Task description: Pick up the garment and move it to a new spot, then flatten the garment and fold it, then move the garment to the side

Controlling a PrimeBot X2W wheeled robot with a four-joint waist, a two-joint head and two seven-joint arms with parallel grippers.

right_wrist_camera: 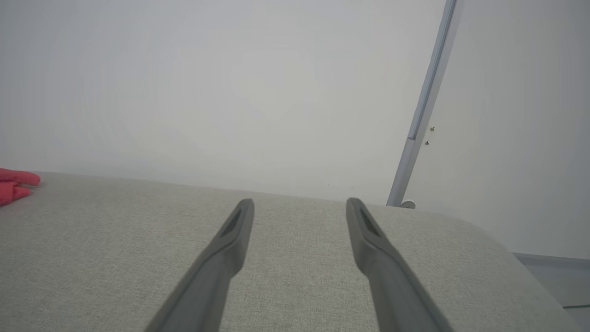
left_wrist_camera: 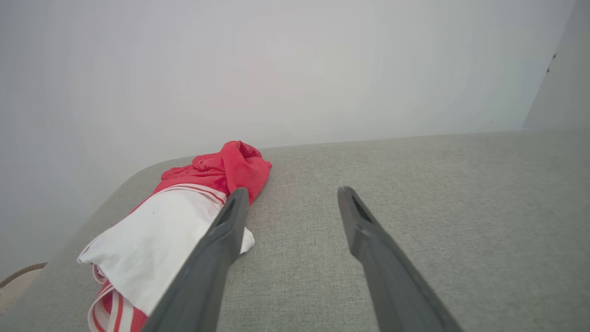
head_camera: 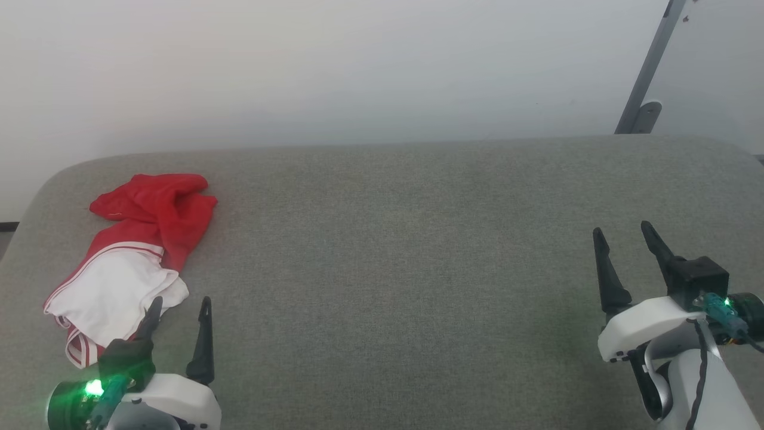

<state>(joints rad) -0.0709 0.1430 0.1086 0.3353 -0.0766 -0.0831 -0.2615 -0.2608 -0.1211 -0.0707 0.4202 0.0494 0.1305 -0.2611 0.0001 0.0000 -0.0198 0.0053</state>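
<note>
The garment (head_camera: pixel 134 251) lies crumpled at the far left of the grey fabric surface (head_camera: pixel 394 251), red at its far end, with a white panel and red-and-white striped trim toward me. My left gripper (head_camera: pixel 179 307) hovers open just beside its near right edge, one fingertip over the white panel. In the left wrist view the garment (left_wrist_camera: pixel 184 216) sits left of the open left gripper (left_wrist_camera: pixel 290 193). My right gripper (head_camera: pixel 624 230) stands open far to the right, nothing between its fingers. The right wrist view shows the right gripper (right_wrist_camera: pixel 299 203) and a red corner of the garment (right_wrist_camera: pixel 14 184).
A pale wall rises behind the surface. A grey metal post (head_camera: pixel 647 77) leans at the back right, also the post (right_wrist_camera: pixel 421 110) in the right wrist view. The surface has rounded corners at left and right; floor shows past the right corner (right_wrist_camera: pixel 553 276).
</note>
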